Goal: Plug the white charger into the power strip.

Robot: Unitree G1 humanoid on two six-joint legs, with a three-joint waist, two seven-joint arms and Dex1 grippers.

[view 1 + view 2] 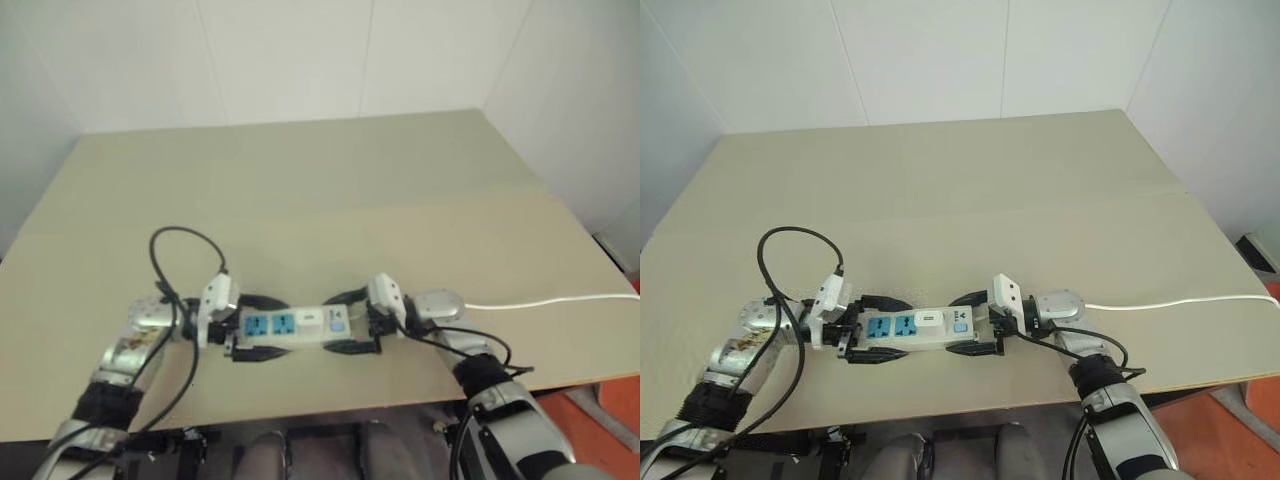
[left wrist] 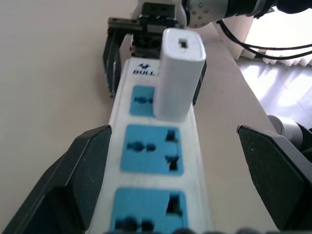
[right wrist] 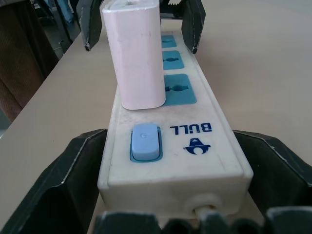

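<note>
Right wrist view recorded the power strip (image 3: 170,146) lying flat on the counter (image 3: 273,63), its switch end between the right gripper (image 3: 170,165)'s spread fingers (image 3: 63,180), which stood clear of both long sides and gripped nothing. Just beyond the blue switch (image 3: 145,141), the white charger (image 3: 134,53) stood upright in the socket nearest that end, its base flush with the strip face as far as could be seen. Past the charger, two blue sockets were bare, and at the far end the left gripper (image 2: 170,161)'s fingers (image 2: 83,175) also stood wide apart on either side of the strip, holding nothing.

Judgement on handling: the charger appeared to be a light, rigid plastic block with smooth, rounded sides, likely slippery under hard pads. The broad flat faces, taken low near the base, would offer the securest hold; a high pinch could lever the prongs. The strip looked stiff and light enough to slide on the counter, so it would need bracing across its long sides. Its white cord (image 1: 550,300) trailed away behind the right fingers and could tug it.
</note>
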